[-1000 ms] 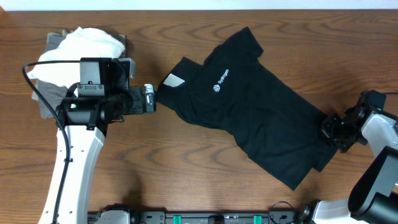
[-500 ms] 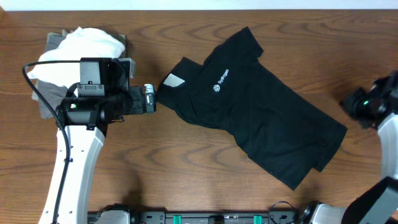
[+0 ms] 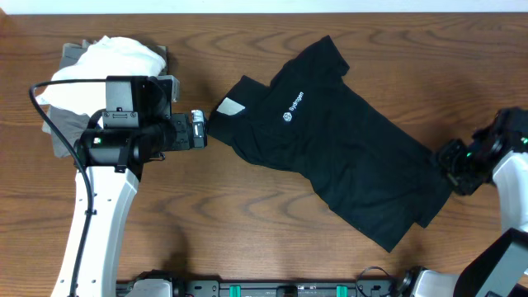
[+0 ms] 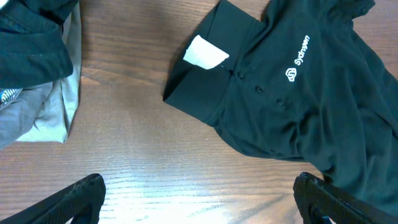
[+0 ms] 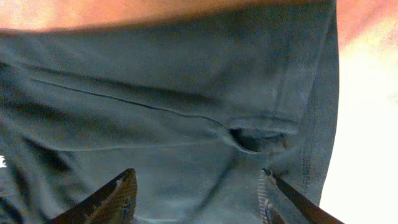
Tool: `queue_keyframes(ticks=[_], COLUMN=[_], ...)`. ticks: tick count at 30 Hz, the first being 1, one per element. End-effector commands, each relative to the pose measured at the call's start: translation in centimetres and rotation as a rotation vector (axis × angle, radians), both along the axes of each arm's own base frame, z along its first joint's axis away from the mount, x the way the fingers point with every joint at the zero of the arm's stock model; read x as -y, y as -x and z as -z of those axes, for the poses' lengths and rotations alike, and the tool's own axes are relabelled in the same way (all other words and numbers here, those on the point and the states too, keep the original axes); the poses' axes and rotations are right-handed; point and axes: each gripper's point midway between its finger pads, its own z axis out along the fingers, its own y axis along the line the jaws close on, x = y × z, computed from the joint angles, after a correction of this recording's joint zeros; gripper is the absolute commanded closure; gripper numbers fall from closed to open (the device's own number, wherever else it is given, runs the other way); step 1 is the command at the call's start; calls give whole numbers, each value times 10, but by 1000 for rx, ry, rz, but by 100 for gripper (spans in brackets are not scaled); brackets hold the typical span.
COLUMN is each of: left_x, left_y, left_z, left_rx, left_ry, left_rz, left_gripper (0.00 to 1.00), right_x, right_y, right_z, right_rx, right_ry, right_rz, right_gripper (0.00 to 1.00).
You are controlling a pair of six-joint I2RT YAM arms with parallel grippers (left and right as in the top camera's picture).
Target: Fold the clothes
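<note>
1. The clothes [image 3: 346, 157], a black short-sleeved collared shirt, lie spread on the wooden surface [image 3: 247, 239]. They run on a slant from the collar [image 4: 214, 84] at the upper left of the overhead view to the hem at the lower right.
2. The shirt lies front up. A white neck label [image 4: 205, 53] shows inside the open collar, and a small round white logo [image 4: 290, 74] with white lettering [image 4: 301, 48] sits on the chest.
3. One sleeve points toward the far edge of the surface. The fabric is lightly rumpled and not yet folded.
4. The left hand [image 4: 198, 198] hangs just beside the collar, over bare wood. Its fingertips [image 4: 84, 190] are spread wide with nothing between them.
5. The right hand [image 5: 199, 202] is at the hem corner on the far right of the shirt. Its two fingers [image 5: 118, 199] stand apart above the black fabric, with no cloth pinched between them.
6. A white garment [image 3: 111, 58] is heaped on a grey garment [image 4: 43, 118] at the upper left, well clear of the shirt and partly under the left arm.
</note>
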Motion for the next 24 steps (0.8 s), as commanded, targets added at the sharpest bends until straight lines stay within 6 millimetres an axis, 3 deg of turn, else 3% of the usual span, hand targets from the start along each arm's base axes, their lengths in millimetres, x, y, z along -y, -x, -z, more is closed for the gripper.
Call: queue_keyframes(ticks=[1,4,13,16,20,24], left_x=[0,0,0,0,0,0], left_y=[-2,-2,-2,-1,-1,1], left_z=[-6,-6,-6,-5,-5,-4], left_rx=[17,18,13,11,10,3], left_ry=[-11,-11,-11,-11,-12,-12], left_rz=[7,7,7,7,7,7], left_gripper=[2,2,2,2,2,2], right_x=[-2,-5,-2,-1,1,2], right_y=[17,26,16,15,13,13], right_z=[23,39,54,58,59,58], right_rx=[-63,-81,-7,9,18,22], right_ry=[-17,-40,-52,-47,-35,-31], right_rz=[58,121,207,210,215,204], right_gripper=[36,35,40,54,81,92])
